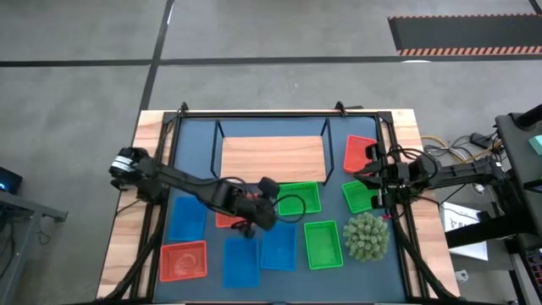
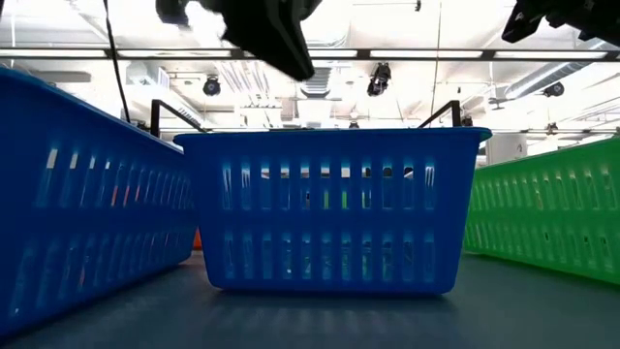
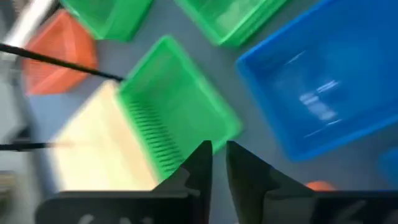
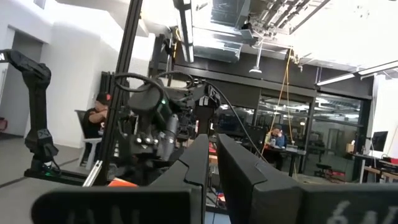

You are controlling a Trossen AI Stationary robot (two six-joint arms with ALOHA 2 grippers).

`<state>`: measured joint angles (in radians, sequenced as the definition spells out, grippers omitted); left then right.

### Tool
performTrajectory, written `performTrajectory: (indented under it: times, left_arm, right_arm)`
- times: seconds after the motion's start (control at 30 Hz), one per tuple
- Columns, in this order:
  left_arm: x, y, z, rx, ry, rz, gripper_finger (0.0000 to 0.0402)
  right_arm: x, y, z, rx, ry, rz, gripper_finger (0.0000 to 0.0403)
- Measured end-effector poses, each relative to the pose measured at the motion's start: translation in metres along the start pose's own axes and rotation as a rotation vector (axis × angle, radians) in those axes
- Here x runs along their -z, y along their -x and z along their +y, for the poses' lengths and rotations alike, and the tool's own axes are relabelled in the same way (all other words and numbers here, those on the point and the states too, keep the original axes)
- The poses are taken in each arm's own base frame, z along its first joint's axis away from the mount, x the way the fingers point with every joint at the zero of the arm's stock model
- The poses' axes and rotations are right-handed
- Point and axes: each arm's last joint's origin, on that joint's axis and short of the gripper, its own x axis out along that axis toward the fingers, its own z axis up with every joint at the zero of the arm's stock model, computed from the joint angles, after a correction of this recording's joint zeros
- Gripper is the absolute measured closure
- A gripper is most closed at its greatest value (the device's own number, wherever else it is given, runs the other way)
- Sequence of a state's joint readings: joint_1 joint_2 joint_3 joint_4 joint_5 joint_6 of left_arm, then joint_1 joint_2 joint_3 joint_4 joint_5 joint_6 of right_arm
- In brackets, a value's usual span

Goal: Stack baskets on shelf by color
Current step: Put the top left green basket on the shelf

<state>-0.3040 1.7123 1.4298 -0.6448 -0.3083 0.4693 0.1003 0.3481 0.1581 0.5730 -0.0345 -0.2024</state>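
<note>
The light-wood shelf [image 1: 273,158] lies at the far middle of the mat and has no basket on it. Baskets lie on the mat: green ones [image 1: 298,199] [image 1: 360,196] [image 1: 323,243], blue ones [image 1: 186,219] [image 1: 241,261] [image 1: 278,247], and orange-red ones [image 1: 360,152] [image 1: 184,260] [image 1: 227,219]. My left gripper [image 1: 269,188] is shut and empty. It hovers at the left end of the green basket [image 3: 174,118] beside the shelf [image 3: 93,149]. My right gripper [image 1: 364,175] is shut and empty above the right side, between an orange-red and a green basket.
A round spiky green plant ball [image 1: 366,235] sits at the near right of the mat. A thin black wire frame [image 1: 254,114] runs around the mat and shelf. In the low view a blue basket [image 2: 329,208] stands close in front.
</note>
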Motion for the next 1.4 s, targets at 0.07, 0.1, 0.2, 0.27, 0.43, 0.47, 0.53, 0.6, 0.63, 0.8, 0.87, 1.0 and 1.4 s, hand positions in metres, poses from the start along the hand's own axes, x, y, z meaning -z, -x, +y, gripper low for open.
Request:
performTrajectory:
  times: [0.07, 0.1, 0.2, 0.27, 0.43, 0.47, 0.53, 0.6, 0.63, 0.8, 0.87, 1.0, 1.4]
  left_arm:
    - [0.001, -0.002, 0.001, -0.039, -0.098, 0.023, 0.0354]
    - [0.001, -0.003, 0.001, -0.041, -0.153, 0.018, 0.0347]
    - [0.002, -0.007, 0.007, -0.050, -0.213, 0.012, 0.0322]
    - [0.007, -0.015, 0.013, -0.033, -0.182, 0.029, 0.0303]
    - [0.017, -0.035, 0.020, 0.042, -0.162, 0.042, 0.0260]
    - [0.019, -0.040, 0.019, 0.050, -0.162, 0.054, 0.0254]
    - [0.022, -0.051, 0.018, 0.077, -0.185, 0.071, 0.0248]
    - [0.025, -0.061, 0.015, 0.109, -0.239, 0.086, 0.0247]
    - [0.026, -0.066, 0.014, 0.120, -0.267, 0.088, 0.0248]
    - [0.032, -0.089, 0.008, 0.159, -0.316, 0.127, 0.0258]
    - [0.034, -0.092, 0.009, 0.157, -0.311, 0.130, 0.0263]
    - [0.032, -0.098, 0.011, 0.132, -0.302, 0.102, 0.0272]
    - [0.036, -0.103, 0.009, 0.150, -0.315, 0.054, 0.0281]
  right_arm:
    - [0.000, 0.000, 0.000, 0.000, 0.000, 0.000, 0.0376]
    - [0.000, 0.000, 0.000, 0.000, 0.000, 0.000, 0.0376]
    - [0.000, 0.000, 0.000, -0.001, 0.000, 0.003, 0.0376]
    - [0.000, 0.000, 0.000, -0.001, 0.001, 0.003, 0.0376]
    - [0.002, 0.000, 0.000, -0.004, 0.018, 0.020, 0.0376]
    - [0.002, 0.000, 0.000, -0.004, 0.019, 0.021, 0.0376]
    - [0.002, 0.000, 0.000, -0.004, 0.019, 0.020, 0.0376]
    - [0.002, 0.000, 0.000, -0.004, 0.019, 0.020, 0.0376]
    - [0.002, 0.000, 0.000, -0.004, 0.019, 0.020, 0.0376]
    - [0.002, 0.000, 0.000, -0.004, 0.018, 0.020, 0.0376]
    - [0.002, 0.000, 0.000, -0.004, 0.018, 0.020, 0.0376]
    - [0.002, 0.000, 0.000, -0.004, 0.018, 0.022, 0.0376]
    - [0.002, 0.000, 0.000, -0.004, 0.024, 0.021, 0.0376]
